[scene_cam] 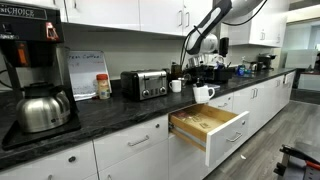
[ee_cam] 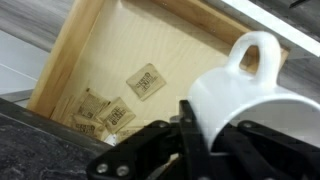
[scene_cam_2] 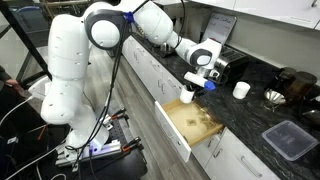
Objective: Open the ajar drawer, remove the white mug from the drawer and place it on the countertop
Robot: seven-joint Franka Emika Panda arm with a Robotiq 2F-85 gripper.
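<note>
Two white mugs show in both exterior views and are easily confused. Far left of the drawer in an exterior view, a black drip coffee machine (scene_cam: pixel 20 45) is cut off by the frame edge, with a rounded steel kettle (scene_cam: pixel 42 108) beneath it. Nearer the drawer stand a boxy chrome-and-black toaster (scene_cam: pixel 150 84) and a second small white mug (scene_cam: pixel 176 86), all on the long dark polished stone worktop (scene_cam: pixel 100 112).

The wide shallow drawer with flat white front, silver bar handle and pale wood inner box (scene_cam: pixel 205 122) stands well out. Just above its open box hangs the small plain white ceramic mug with a side handle (scene_cam: pixel 205 94), clear of the wood and not on the worktop. It is carried by the black pincer (scene_cam: pixel 202 90) of the white arm (scene_cam: pixel 208 25). Neither exterior view is sharp enough to show how the fingers sit.

The wrist view settles it. The pincer (ee_cam: pixel 212 125) is clamped near the rim of the glossy mug (ee_cam: pixel 250 90), though the contact itself is hidden behind the black fingers (ee_cam: pixel 190 115). The mug's loop handle points away from them. This view shows small brown paper packets (ee_cam: pixel 147 80) lying flat on the drawer floor (ee_cam: pixel 110 50); in an exterior view they read as small squares.

Right of the drawer there, a clear plastic container (scene_cam_2: pixel 288 138) is blurred.
</note>
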